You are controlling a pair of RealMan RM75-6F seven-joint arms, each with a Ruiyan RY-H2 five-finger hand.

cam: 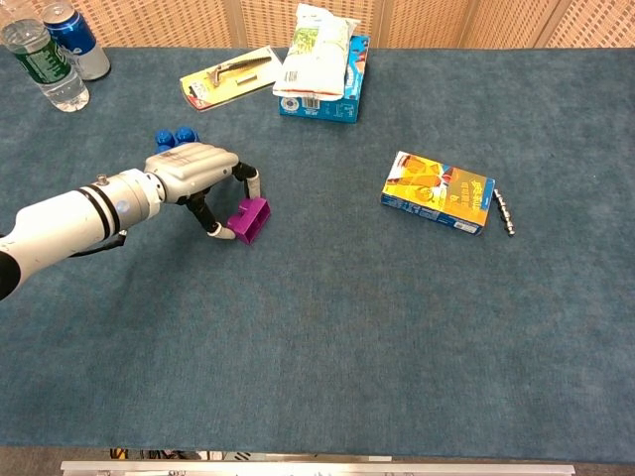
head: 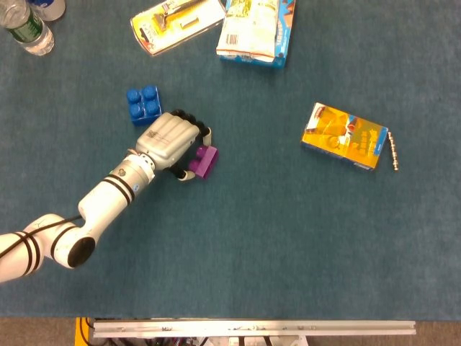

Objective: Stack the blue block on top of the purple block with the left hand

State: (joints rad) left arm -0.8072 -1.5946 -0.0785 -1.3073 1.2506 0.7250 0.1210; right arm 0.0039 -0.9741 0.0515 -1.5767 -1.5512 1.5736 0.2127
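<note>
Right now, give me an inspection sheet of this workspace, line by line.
Surface: blue-green cloth table, with a metal rail along its near edge.
Job's things: blue block alone on the cloth, not stacked; purple block tilted, at the fingertips of the left robot hand.
Clutter: yellow box with a small metal rod beside it; snack bag on a blue box; carded tool pack; water bottle and blue can at the far left corner.
Robot hands: left robot hand arched over the purple block, fingers touching it; right one not in view.
Cables: a dark cable along the left forearm.
Surroundings: woven panels behind the table.
</note>
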